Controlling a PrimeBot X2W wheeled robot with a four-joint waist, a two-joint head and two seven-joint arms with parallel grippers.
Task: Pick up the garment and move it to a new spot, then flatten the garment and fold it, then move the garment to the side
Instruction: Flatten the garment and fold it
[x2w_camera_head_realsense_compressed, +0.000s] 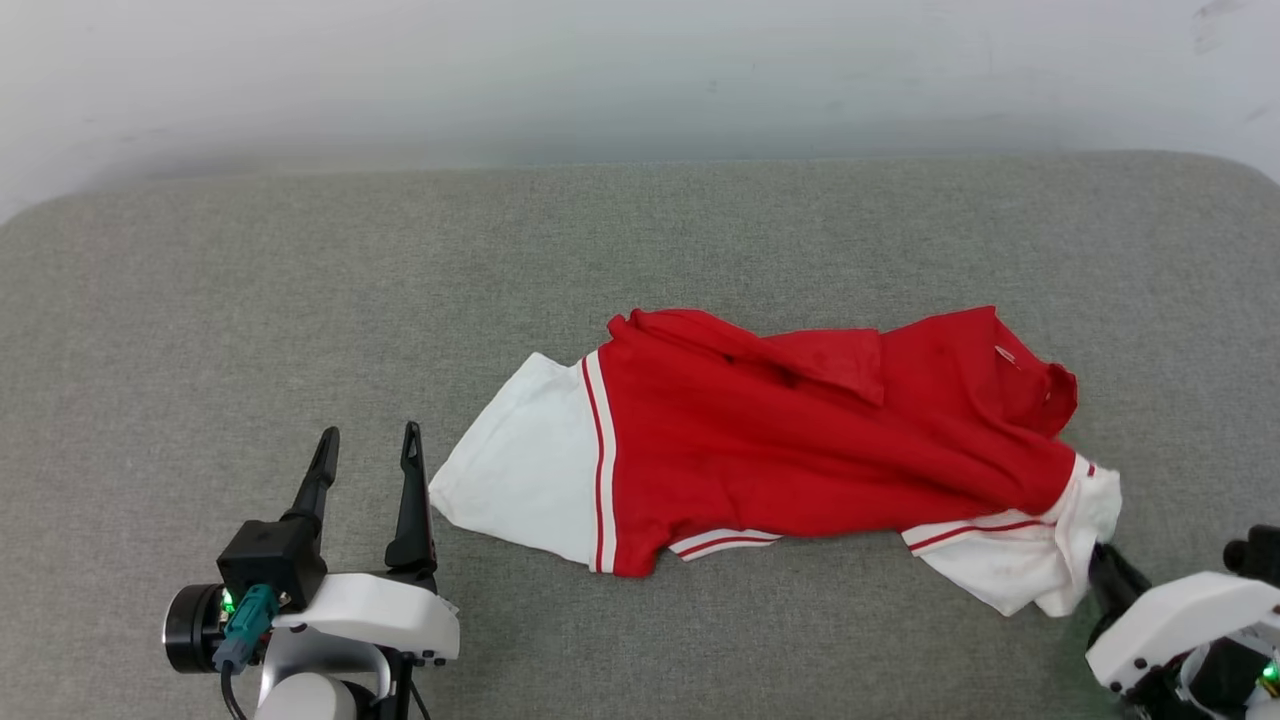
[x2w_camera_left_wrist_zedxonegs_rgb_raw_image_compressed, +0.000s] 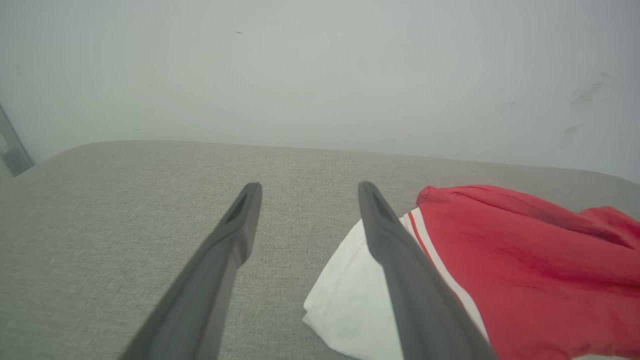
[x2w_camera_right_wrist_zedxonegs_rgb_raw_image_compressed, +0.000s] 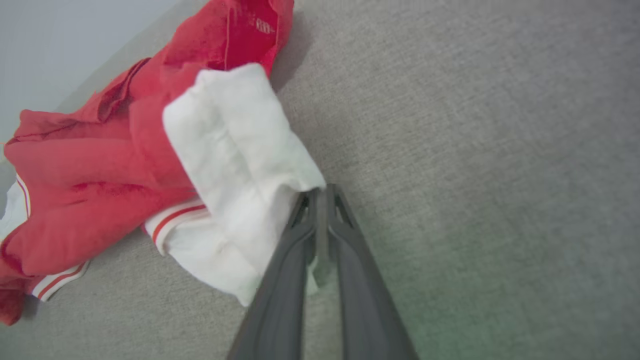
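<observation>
The garment (x2w_camera_head_realsense_compressed: 800, 450) lies crumpled across the middle of the grey cloth surface: red body, white sleeve ends with thin red stripes. My left gripper (x2w_camera_head_realsense_compressed: 370, 435) stands open just left of the white left sleeve (x2w_camera_left_wrist_zedxonegs_rgb_raw_image_compressed: 345, 305); nothing is between its fingers (x2w_camera_left_wrist_zedxonegs_rgb_raw_image_compressed: 235, 235). In the left wrist view the right finger overlaps the edge of the garment (x2w_camera_left_wrist_zedxonegs_rgb_raw_image_compressed: 525, 260). My right gripper (x2w_camera_right_wrist_zedxonegs_rgb_raw_image_compressed: 320, 191) is shut at the tips on the edge of the white right sleeve (x2w_camera_right_wrist_zedxonegs_rgb_raw_image_compressed: 240, 150) of the garment (x2w_camera_right_wrist_zedxonegs_rgb_raw_image_compressed: 75, 175). In the head view the right gripper (x2w_camera_head_realsense_compressed: 1100, 560) meets that sleeve at the lower right.
The grey fabric surface (x2w_camera_head_realsense_compressed: 640, 250) stretches wide, with rounded far corners, and a pale wall (x2w_camera_head_realsense_compressed: 640, 70) rises right behind it. Bare surface lies left of, behind and in front of the garment.
</observation>
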